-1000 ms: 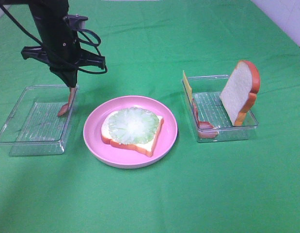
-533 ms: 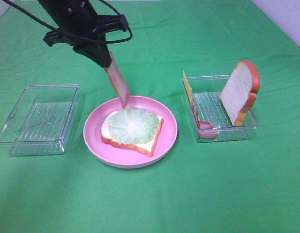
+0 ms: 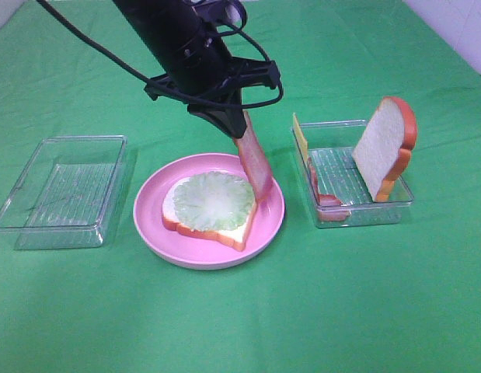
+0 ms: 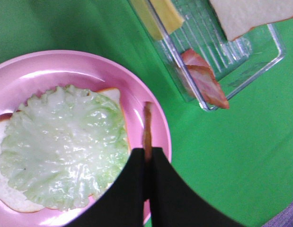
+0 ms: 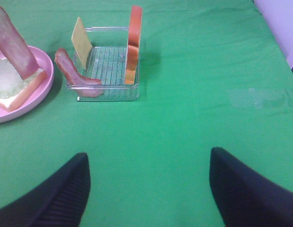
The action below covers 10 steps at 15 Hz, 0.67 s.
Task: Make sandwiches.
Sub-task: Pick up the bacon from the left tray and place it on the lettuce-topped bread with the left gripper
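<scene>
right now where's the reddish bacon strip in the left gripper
Exterior high view, near centre: the bacon strip hangs from the left gripper, lower end at the right edge of the lettuce-topped bread on the round pink plate.

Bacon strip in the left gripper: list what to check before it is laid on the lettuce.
1. Grip: the left gripper is shut on the bacon strip, which hangs tilted: ok.
2. Target: the lettuce lies flat on the bread slice, with nothing on top: ok.
3. Base: the bread slice sits inside the pink plate: ok.
4. Alignment: the strip's lower end is at the bread's right edge, not over the lettuce's middle: not ok.
5. Contact between strip and bread: cannot tell.
6. The right gripper is open, away from the plate: ok.
</scene>
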Each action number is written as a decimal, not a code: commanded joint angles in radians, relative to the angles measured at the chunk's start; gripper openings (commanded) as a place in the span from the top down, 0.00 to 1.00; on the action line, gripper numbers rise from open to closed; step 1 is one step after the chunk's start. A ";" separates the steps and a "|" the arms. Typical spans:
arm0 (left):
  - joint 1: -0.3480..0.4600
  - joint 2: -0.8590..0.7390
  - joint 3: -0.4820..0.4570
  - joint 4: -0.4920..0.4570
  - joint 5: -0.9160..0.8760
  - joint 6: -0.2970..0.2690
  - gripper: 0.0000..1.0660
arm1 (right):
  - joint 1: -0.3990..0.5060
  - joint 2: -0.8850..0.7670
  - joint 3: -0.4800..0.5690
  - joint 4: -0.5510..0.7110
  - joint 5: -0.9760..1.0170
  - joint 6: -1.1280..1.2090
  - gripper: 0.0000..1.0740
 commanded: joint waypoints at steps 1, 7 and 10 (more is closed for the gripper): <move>0.000 0.053 -0.003 0.027 0.028 -0.002 1.00 | -0.004 -0.012 0.004 -0.005 -0.010 -0.013 0.37; 0.000 0.073 -0.003 0.282 0.071 -0.206 1.00 | -0.004 -0.012 0.004 -0.005 -0.010 -0.013 0.37; 0.000 0.082 -0.003 0.304 0.079 -0.247 0.98 | -0.004 -0.012 0.004 -0.005 -0.010 -0.013 0.37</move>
